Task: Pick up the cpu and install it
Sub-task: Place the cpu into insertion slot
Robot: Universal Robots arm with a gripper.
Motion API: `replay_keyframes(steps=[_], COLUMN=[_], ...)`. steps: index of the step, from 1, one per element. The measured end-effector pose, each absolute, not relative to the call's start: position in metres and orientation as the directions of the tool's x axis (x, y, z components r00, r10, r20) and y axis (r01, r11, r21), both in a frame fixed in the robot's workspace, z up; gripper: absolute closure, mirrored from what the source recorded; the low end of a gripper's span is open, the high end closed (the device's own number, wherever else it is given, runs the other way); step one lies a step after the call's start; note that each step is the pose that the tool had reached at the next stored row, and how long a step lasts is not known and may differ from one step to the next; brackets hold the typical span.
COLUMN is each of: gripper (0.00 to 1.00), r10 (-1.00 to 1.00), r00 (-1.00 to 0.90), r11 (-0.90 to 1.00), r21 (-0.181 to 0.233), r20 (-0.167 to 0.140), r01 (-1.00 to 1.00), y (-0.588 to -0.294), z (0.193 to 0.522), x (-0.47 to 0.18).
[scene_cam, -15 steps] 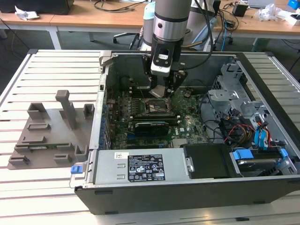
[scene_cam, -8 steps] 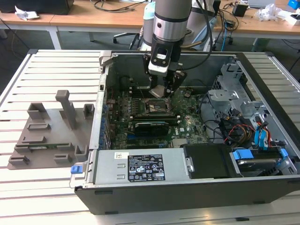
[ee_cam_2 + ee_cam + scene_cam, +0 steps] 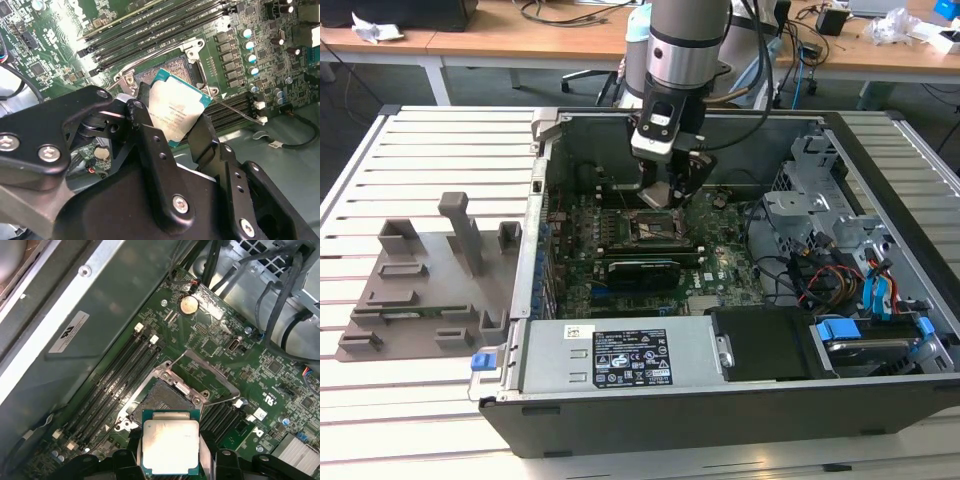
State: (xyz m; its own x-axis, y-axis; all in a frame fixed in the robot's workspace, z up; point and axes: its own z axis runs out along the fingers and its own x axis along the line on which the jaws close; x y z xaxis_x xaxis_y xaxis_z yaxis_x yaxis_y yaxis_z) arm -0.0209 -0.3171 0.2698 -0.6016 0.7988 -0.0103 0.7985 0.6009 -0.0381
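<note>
The cpu [image 3: 176, 109], a flat square chip with a silvery top plate and a thin green rim, is clamped by its edges between my gripper's [image 3: 175, 122] two black fingers [image 3: 145, 120]. In the first wrist view the cpu [image 3: 171, 445] hangs just above and slightly off the open socket [image 3: 161, 401] on the green motherboard, apart from it. The socket's metal load frame [image 3: 210, 372] is swung open. In the exterior view my gripper [image 3: 665, 192] hovers low inside the open computer case over the socket [image 3: 650, 226].
Memory slots [image 3: 120, 385] run along both sides of the socket, and a coin cell [image 3: 189, 304] and cables [image 3: 280, 300] lie beyond it. A grey plastic tray with upright blocks [image 3: 420, 285] sits on the slatted table at the exterior view's left. The case walls [image 3: 535, 250] surround the board.
</note>
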Motion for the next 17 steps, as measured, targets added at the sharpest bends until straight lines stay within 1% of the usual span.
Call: replay_keyframes(steps=[17], gripper=[0.45], r10=[0.87], r00=[-0.494], r11=[0.493], r21=[-0.038], r20=[-0.01], r01=[0.869], y=[-0.3171], z=[0.2694], x=[-0.0209])
